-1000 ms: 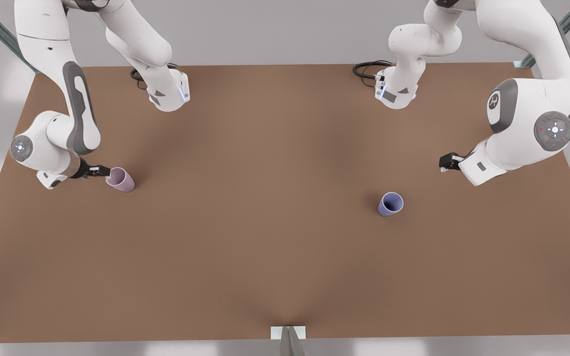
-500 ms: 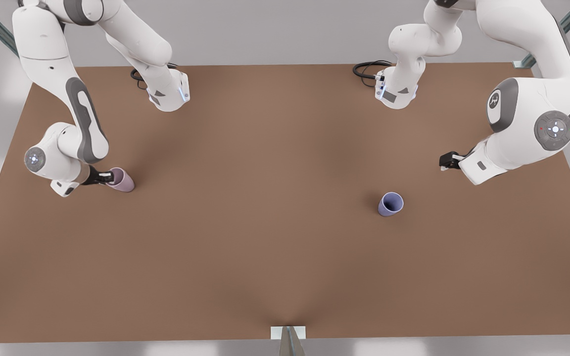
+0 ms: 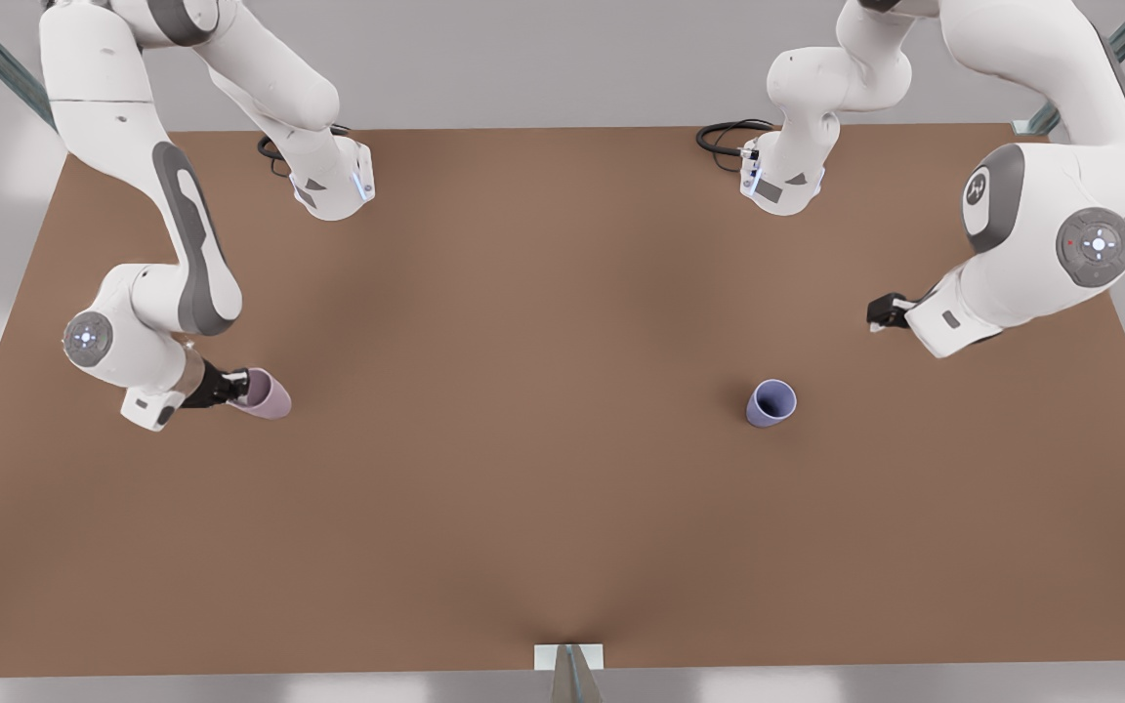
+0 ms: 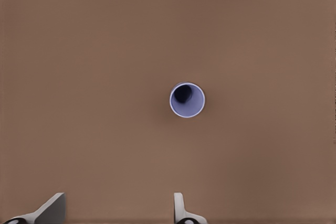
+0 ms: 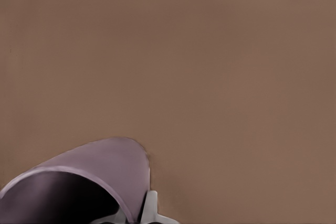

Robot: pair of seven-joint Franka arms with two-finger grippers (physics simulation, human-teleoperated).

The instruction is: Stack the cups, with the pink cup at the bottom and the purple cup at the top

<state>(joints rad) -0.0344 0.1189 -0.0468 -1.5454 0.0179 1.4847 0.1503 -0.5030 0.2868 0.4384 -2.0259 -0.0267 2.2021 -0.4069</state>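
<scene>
While right gripper (image 3: 230, 388) grips pink cup (image 3: 268, 397) (tilted), left gripper (image 3: 877, 314) hovers

Two glossy white jointed arms (image 3: 123, 117) showing grey side panels, round grey joint caps glowing with small white lights, black cables (image 3: 724, 137) coiling beside the white bases, each arm ending in a black tool, pale finger pads (image 4: 179, 205) showing

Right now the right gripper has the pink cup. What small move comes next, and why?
Probably carry it a little further toward the table middle. The right gripper grips the pink cup by its rim near the front view's left edge, far from the purple cup, which stands upright below the open, waiting left gripper.
</scene>
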